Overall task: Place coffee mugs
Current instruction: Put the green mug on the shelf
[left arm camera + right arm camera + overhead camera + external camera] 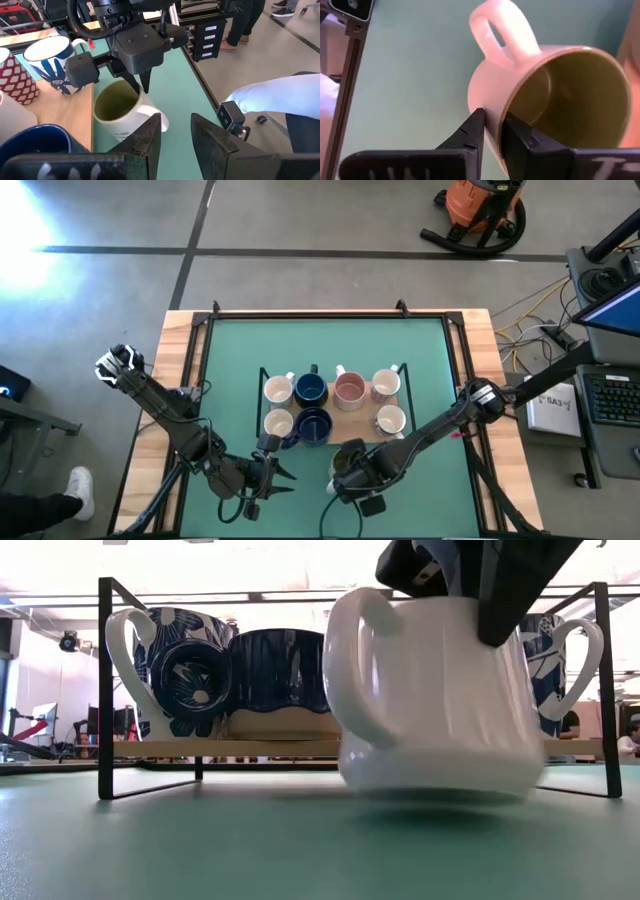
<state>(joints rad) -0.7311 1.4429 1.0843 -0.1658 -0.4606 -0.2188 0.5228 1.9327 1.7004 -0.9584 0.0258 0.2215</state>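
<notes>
On green mat (240, 350), upright olive-lined mug (555, 95), rim up

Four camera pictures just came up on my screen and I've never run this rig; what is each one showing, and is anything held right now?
You are looking at two dark robot arms working over a green table. The overhead picture shows both. The table-level picture looks straight across the mat. The other two come from cameras on the arms' wrists.

In the middle sits a wooden board inside a thin black frame; seven mugs stand on it, white, navy and pink.

The right gripper is shut on the rim of the olive-lined white mug, one finger inside and one outside. In the table-level picture a thin shadow shows under it, so it seems just off the mat, in front of the board.

The left gripper is open, empty, pointing at that mug.
</notes>
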